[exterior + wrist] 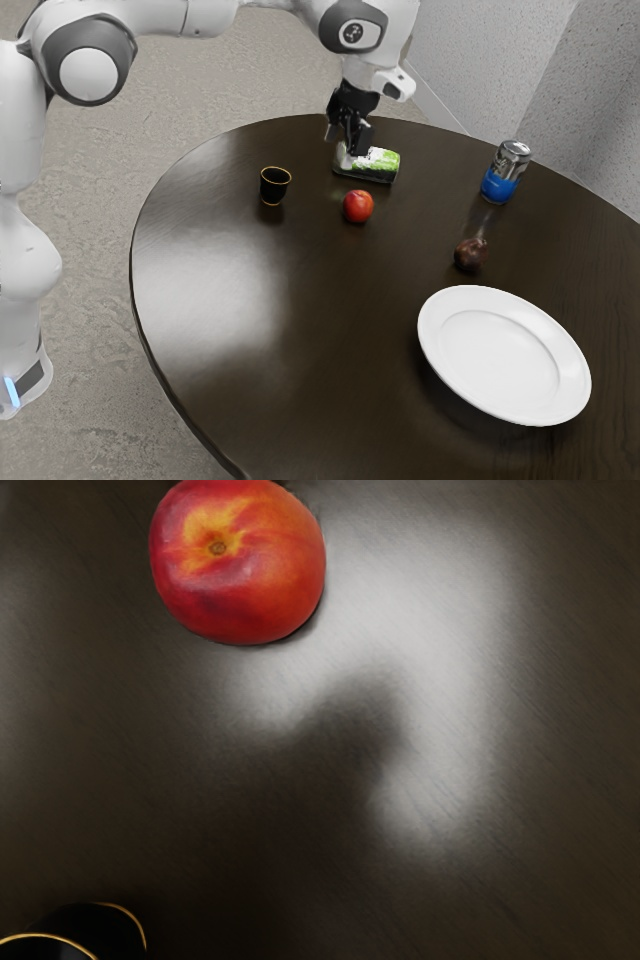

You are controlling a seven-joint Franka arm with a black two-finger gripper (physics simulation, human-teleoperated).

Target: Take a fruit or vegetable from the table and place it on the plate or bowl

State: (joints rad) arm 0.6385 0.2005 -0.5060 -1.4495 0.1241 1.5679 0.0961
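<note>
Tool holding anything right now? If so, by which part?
Nothing. The tool hangs open and empty above the dark round table; the round red-orange peach lies ungrasped.

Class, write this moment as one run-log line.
stage: pre-grasp | pincer: open, empty, above table | red fruit: on table, untouched | plate: bare

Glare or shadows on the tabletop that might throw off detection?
Exterior view: broad pale sheen on the dark table toward the exterior view's left; soft shadow under the plate. Wrist view: bright glare patch beside the red fruit, a dark shadow cutting into it; the fruit itself is not washed out.
</note>
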